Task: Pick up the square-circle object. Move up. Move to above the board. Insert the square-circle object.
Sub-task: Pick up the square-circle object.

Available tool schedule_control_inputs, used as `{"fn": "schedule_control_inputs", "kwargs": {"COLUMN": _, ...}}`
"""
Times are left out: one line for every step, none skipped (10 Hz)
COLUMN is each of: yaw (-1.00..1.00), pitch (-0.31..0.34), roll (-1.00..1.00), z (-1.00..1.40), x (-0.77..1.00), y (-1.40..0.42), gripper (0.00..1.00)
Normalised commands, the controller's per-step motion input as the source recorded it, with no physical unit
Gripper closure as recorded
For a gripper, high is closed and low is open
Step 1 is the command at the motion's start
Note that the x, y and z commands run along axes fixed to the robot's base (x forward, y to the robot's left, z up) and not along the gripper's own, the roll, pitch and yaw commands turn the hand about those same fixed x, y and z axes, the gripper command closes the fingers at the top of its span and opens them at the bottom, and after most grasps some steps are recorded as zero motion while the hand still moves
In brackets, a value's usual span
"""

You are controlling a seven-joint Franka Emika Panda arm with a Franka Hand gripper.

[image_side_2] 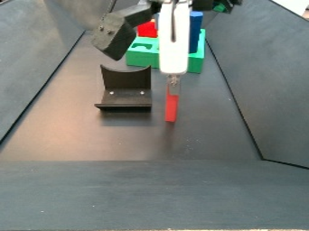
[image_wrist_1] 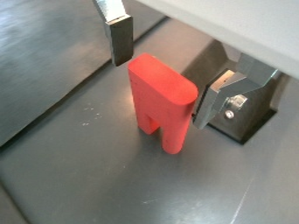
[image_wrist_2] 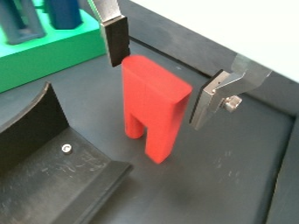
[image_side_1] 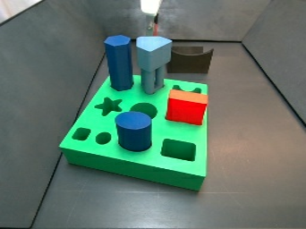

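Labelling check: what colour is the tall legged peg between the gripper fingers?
Salmon-red peg, clearest in a wrist view.

Even, bright light; glare spot on far wall (image_side_1: pixel 149 7); soft shadows; wrist views slightly blurred.

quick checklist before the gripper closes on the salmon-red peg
1. Tall salmon-red legged peg upright on the floor: ok.
2. Gripper open, silver fingers either side of the peg in both wrist views: ok.
3. Pads touching the peg: not yet, gaps show.
4. Dark L-shaped fixture beside the peg, apart from it: ok.
5. Bright green board has a free matching hole: cannot tell.
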Motion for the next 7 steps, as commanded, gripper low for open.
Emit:
{"fn": "schedule_control_inputs", "kwargs": {"yaw": -0.62, "pitch": 0.000, "roll": -0.15, "z": -0.21, "x": 0.37, "y": 0.00, "gripper": 0.00}}
{"fn": "schedule_control_inputs", "kwargs": {"yaw": -0.21, "pitch": 0.017, "roll": -0.07, "z": -0.22, "x": 0.27, "y": 0.00, "gripper": 0.00}}
{"fn": "schedule_control_inputs", "kwargs": {"yaw": 0.00, "pitch": 0.000, "roll": -0.08, "z": -0.31, "x": 0.15, "y": 0.00, "gripper": 0.00}}
{"fn": "schedule_control_inputs", "kwargs": {"yaw": 0.11, "pitch": 0.000, "roll": -0.07, "z": -0.27, "x": 0.00, "y": 0.02, "gripper": 0.00}}
{"fn": "schedule_control_inputs", "kwargs": {"yaw": 0.24, "pitch": -0.106, "roll": -0.08, "z": -0.19, "x": -0.17, "y": 0.06, "gripper": 0.00}}
{"fn": "schedule_control_inputs", "kwargs": {"yaw": 0.33, "pitch": -0.163, "roll": -0.04, "z": -0.05, "x": -0.22, "y": 0.02, "gripper": 0.00}}
{"fn": "schedule_control_inputs", "kwargs": {"yaw": 0.29, "pitch": -0.190, "roll": -0.02, "z": 0.00, "x": -0.27, "y": 0.00, "gripper": 0.00}}
